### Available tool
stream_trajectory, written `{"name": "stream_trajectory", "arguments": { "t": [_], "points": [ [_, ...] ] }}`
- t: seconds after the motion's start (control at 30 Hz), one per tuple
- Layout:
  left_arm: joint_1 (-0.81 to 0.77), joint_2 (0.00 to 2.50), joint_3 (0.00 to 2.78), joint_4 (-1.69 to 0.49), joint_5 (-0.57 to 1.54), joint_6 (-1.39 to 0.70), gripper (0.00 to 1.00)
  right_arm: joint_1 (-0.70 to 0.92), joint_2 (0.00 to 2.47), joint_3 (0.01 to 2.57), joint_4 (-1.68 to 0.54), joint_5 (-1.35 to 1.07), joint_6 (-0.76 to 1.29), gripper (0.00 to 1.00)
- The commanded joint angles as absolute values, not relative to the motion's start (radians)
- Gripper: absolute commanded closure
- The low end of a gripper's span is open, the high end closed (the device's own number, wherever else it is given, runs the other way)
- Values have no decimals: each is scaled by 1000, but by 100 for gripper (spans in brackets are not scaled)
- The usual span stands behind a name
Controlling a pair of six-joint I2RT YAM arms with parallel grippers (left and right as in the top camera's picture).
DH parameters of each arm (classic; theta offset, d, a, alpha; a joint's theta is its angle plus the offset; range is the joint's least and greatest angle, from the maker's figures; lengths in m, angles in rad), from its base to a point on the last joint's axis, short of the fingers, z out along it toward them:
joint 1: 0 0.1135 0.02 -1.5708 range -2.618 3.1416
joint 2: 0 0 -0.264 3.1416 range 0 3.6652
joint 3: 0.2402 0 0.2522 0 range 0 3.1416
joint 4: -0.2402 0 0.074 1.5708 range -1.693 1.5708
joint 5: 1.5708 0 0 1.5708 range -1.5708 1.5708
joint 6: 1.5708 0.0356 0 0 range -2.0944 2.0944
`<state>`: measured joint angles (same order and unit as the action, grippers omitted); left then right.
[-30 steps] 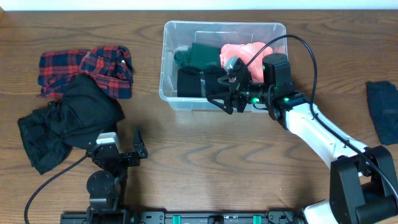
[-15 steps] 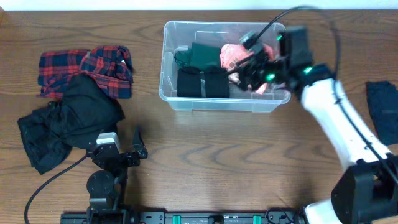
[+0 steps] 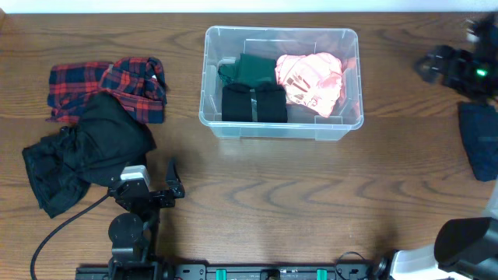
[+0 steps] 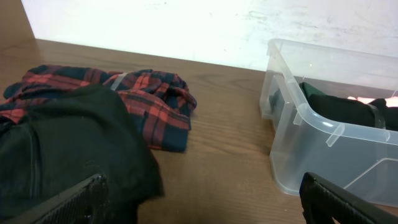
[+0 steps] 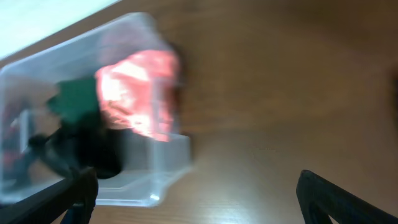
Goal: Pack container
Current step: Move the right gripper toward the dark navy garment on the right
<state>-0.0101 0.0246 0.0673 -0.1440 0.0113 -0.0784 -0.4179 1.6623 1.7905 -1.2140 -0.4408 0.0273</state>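
At the far left of the overhead view a crumpled black garment (image 3: 84, 155) lies on the wooden table (image 3: 272, 202). Its upper edge overlaps a red plaid shirt (image 3: 109, 84) spread in the upper left. Just below and to the right of the black garment, in the lower left of the frame, sits the left gripper (image 4: 204, 183). In its wrist view the jaws stand wide, one finger in each bottom corner, with only bare table between them and the black garment close to the left finger.

The container (image 3: 282, 134), a clear plastic bin, stands upright at the upper centre of the overhead view, well apart from both grippers. Inside it, a dark green garment (image 3: 253, 68) lies at the back left. A folded black garment (image 3: 254, 103) sits in front of it, and a pink garment with pale print (image 3: 311, 82) fills the right half.

The right gripper (image 5: 198, 177) hangs blurred at the upper right edge of the overhead frame, away from the bin. Its wrist view, also blurred, shows the jaws spread wide and holding nothing. Below it, at the right edge, lies a dark blue cloth (image 3: 478, 140).
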Motion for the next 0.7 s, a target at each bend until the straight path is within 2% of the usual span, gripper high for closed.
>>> {"name": "stream_trajectory", "arguments": {
  "t": [0.0,0.17,0.33,0.53,0.67],
  "points": [
    [-6,24,51,-177,0,-83,2,-528,1663,1798,-1267,-376,113,1],
    [-6,24,51,-177,0,-83,2,-675,1663,1796,-1386,-203,278,1],
    [-6,24,51,-177,0,-83,2,-790,1663,1749,-1414,-74,364,1],
    [-6,24,51,-177,0,-83,2,-887,1663,1588,-1322,-75,366,1],
    [-6,24,51,-177,0,-83,2,-941,1663,1440,-1161,-103,310,1]
  ]
}}
